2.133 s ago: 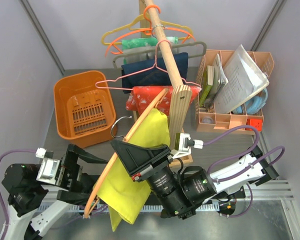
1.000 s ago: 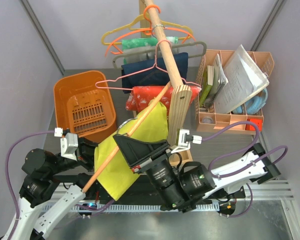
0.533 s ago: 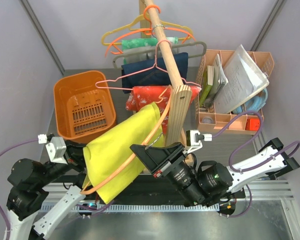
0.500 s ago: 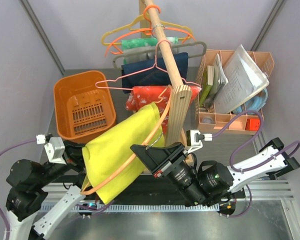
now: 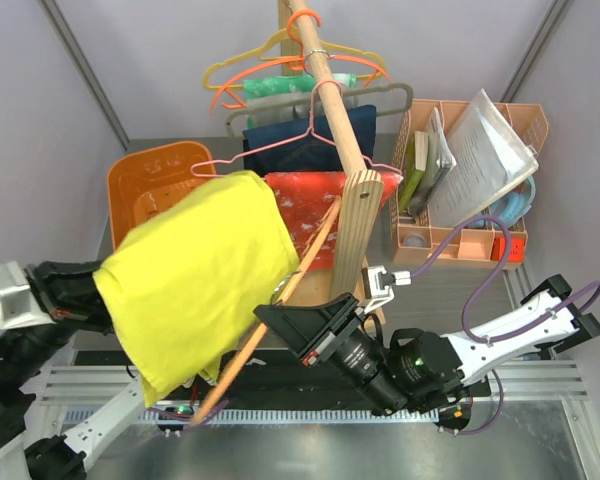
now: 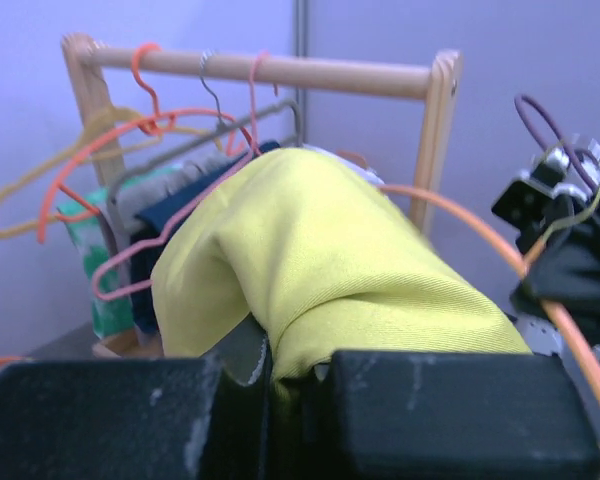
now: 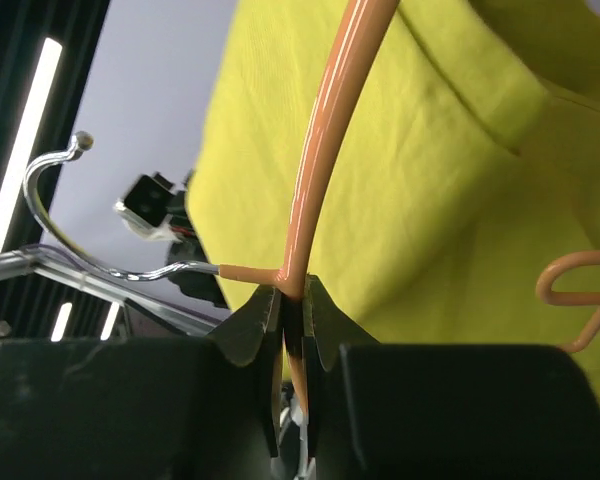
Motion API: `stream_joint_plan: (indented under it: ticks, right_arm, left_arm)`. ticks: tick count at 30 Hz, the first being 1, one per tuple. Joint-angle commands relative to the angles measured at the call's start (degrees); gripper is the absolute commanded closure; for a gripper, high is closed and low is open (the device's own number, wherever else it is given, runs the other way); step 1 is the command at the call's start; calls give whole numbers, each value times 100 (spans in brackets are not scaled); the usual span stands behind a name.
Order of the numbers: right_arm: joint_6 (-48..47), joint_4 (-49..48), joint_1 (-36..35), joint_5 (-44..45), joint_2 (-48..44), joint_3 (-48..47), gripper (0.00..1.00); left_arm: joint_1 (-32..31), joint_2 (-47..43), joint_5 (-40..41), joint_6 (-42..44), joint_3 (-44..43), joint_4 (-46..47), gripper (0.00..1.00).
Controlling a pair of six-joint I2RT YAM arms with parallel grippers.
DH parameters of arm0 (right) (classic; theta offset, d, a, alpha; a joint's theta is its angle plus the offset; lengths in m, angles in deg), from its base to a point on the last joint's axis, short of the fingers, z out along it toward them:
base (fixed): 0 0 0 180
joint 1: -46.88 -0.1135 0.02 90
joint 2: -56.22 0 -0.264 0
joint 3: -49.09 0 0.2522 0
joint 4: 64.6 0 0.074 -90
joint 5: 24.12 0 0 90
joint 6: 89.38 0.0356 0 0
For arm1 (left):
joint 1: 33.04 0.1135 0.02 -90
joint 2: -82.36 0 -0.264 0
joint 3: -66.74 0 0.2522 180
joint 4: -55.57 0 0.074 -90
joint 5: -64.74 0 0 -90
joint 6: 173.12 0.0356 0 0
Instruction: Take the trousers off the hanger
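Here | wrist views only: left end effector (image 6: 270,372) closed on trousers (image 6: 330,270) | right end effector (image 7: 290,325) clamps hanger (image 7: 325,150)

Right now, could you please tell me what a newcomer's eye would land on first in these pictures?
The bright yellow-green trousers dominate the overhead view's left middle, bunched in the shut left end effector. Beside them the peach hanger slants across the centre, clamped near its hook by the right end effector. Behind stands a wooden rack crowded with other hangers and clothes.

No legible text or markings
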Motion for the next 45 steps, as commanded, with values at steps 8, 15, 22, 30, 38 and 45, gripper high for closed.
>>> stream_joint_plan:
  ticks: [8,15,22,30,38,45]
  right_arm:
    - [456,995,-33,-332,-211,664,99]
    - [-9,3182,-51,-1544,43,6,99]
    - [-580,4371,-367,-1607,755,-531,99]
    - [-818,4161,-516,-1871,607,-57,99]
    - [-599,3871,-516,-1889,-237,803,99]
    - [-660,4037,-516,-1722,-642,954,99]
  left_arm:
    - [47,908,879,712,-1629,737,100]
    - [47,1399,2531,1995,-1287,708,100]
    - [47,2234,4473,2866,-400,2078,100]
    - [696,3272,4827,3386,-441,3012,100]
    - [1901,3738,4748,3236,-943,3082,100]
    - [2543,4695,4019,2375,-1707,2705,100]
